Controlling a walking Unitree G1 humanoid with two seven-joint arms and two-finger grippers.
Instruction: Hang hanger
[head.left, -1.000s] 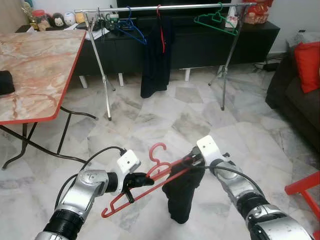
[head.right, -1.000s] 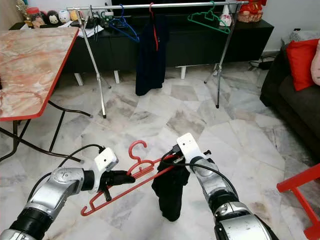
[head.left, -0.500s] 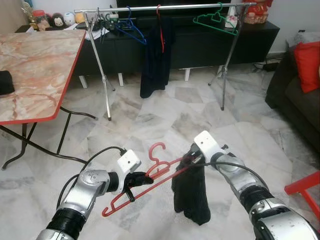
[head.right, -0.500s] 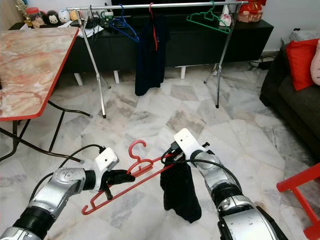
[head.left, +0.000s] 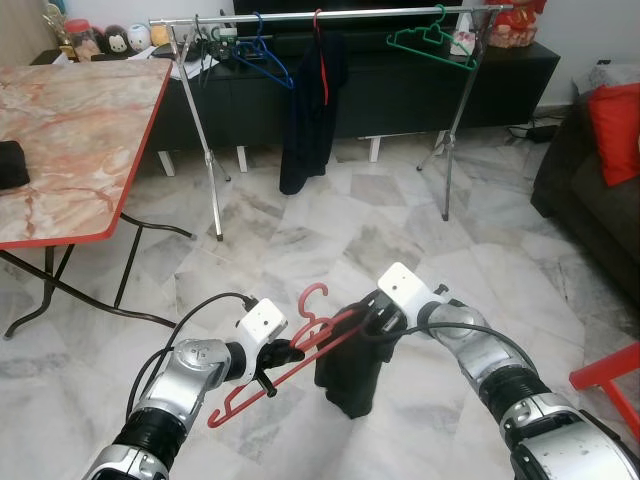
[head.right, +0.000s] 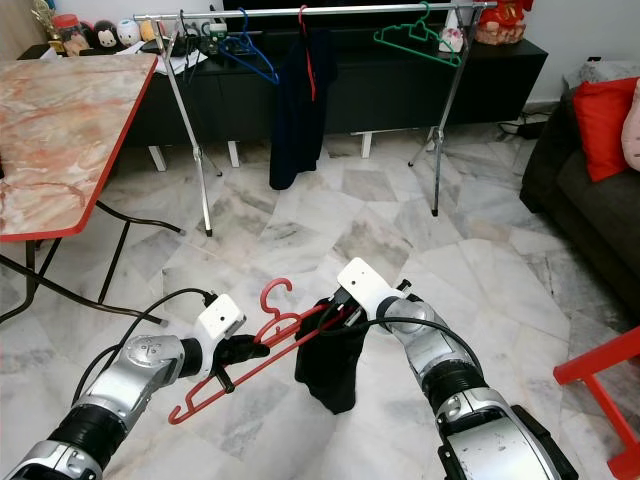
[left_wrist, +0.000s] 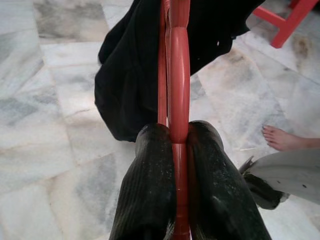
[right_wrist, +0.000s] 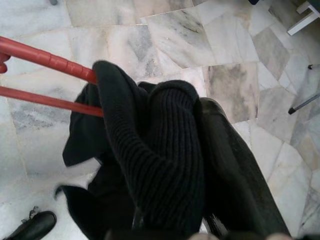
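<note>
A red plastic hanger (head.left: 285, 355) is held low over the marble floor, hook up, tilted down toward my left. My left gripper (head.left: 283, 353) is shut on its upper bar; the left wrist view has the black fingers (left_wrist: 150, 185) pinching the red bar (left_wrist: 179, 90). A black knitted garment (head.left: 350, 365) hangs bunched from the hanger's right end. My right gripper (head.left: 372, 318) is shut on that cloth (right_wrist: 160, 150) at the hanger's shoulder. Across the room stands a metal clothes rail (head.left: 320, 16).
On the rail hang a blue hanger (head.left: 262, 55), a dark garment on a red hanger (head.left: 310, 100) and a green hanger (head.left: 430, 40). A marble-topped folding table (head.left: 70, 140) stands at left, a dark sofa with a red cushion (head.left: 615, 130) at right. A person's bare foot (left_wrist: 285, 138) is nearby.
The black garment has swung left and hangs closer under the hanger. My right gripper has moved a little left toward the left gripper. The left hand has shifted slightly right.
</note>
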